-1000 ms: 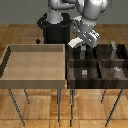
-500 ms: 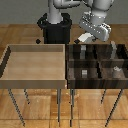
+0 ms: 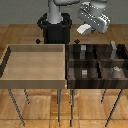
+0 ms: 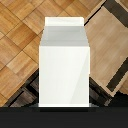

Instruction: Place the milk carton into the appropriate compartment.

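Observation:
The milk carton point(image 3: 84, 28) is a pale white box with a gabled top. It hangs in the air above the back of the dark compartment bin point(image 3: 95, 64), held by my gripper point(image 3: 90, 25), which is shut on it. In the wrist view the milk carton point(image 4: 64, 62) fills the middle of the picture, with wood floor and part of the bin behind it. My fingers are hidden in the wrist view.
A light wooden open tray point(image 3: 10, 62) stands at the exterior view's left, touching the bin. Small grey items sit in the bin's compartments, among them a cube point(image 3: 84, 73) and a bottle-like shape point(image 3: 116, 70). The robot's black base point(image 3: 56, 27) stands behind.
My gripper has risen with the milk carton and shifted slightly toward the exterior view's right, above the bin's back edge.

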Tool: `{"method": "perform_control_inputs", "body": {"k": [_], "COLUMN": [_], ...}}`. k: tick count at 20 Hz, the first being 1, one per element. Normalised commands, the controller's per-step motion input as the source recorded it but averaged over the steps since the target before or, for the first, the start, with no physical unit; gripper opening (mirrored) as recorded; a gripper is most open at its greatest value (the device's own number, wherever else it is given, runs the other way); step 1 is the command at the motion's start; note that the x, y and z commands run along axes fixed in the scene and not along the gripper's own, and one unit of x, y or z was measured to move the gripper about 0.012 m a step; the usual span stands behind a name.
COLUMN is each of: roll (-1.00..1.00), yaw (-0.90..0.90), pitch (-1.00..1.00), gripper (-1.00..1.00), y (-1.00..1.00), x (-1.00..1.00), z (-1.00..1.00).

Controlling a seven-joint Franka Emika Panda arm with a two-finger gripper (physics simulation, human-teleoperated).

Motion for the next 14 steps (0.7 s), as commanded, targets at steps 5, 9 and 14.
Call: {"method": "perform_control_inputs", "body": {"k": [5, 9, 14], "roll": [0.0, 0.0, 0.0], "yaw": [0.0, 0.0, 0.0], "pitch": [0.0, 0.0, 0.0], "gripper": [-1.0, -1.0, -1.0], "y": [0.0, 0.0, 0.0], "x": [-0.4, 0.0, 0.0], "z": [-0.44, -1.0, -1.0]}}
